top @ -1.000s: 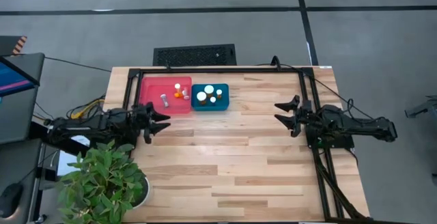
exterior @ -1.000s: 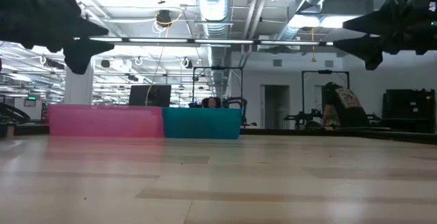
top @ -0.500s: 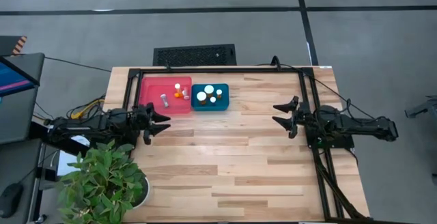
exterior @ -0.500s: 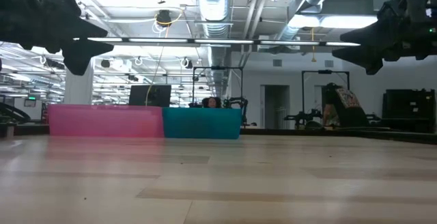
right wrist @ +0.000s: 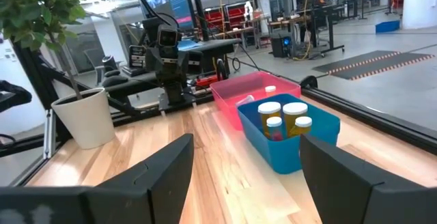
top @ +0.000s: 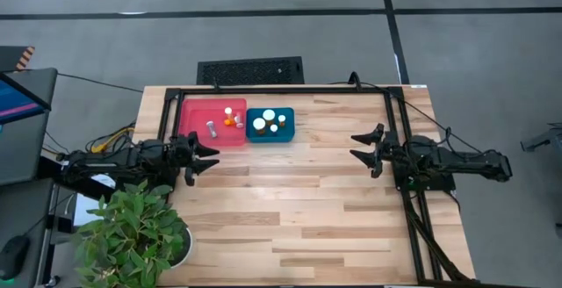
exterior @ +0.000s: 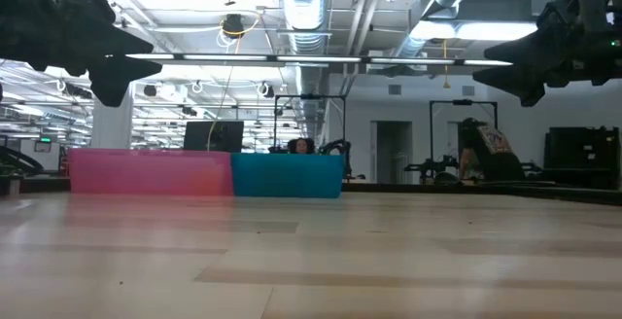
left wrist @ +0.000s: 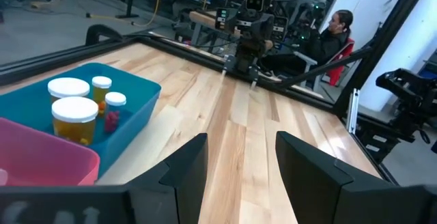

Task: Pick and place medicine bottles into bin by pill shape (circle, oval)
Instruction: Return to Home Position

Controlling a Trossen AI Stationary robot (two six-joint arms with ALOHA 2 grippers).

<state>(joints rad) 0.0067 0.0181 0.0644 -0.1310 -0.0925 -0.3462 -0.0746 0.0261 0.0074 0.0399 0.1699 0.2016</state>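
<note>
A red bin (top: pixel 198 123) and a blue bin (top: pixel 283 135) stand side by side on the wooden table's far left part. Small medicine bottles with white caps are in both: several in the red bin (top: pixel 226 119) and several in the blue bin (top: pixel 270 123), two of them wider with amber bodies (left wrist: pixel 75 115). My left gripper (top: pixel 216 158) hovers level at the table's left edge, just near of the red bin, open with nothing between its fingers (left wrist: pixel 240 142). My right gripper (top: pixel 353 146) hovers level at the right side, open and holding nothing (right wrist: pixel 247 142).
A potted plant (top: pixel 132 235) stands at the near left corner, beside my left arm. A black frame rail (top: pixel 281 89) runs along the table's far edge, with another down the right side. A person (left wrist: pixel 334 33) sits beyond the table's right edge.
My right gripper has turned slightly in place at the table's right side and stays open. The bins and bottles have not moved.
</note>
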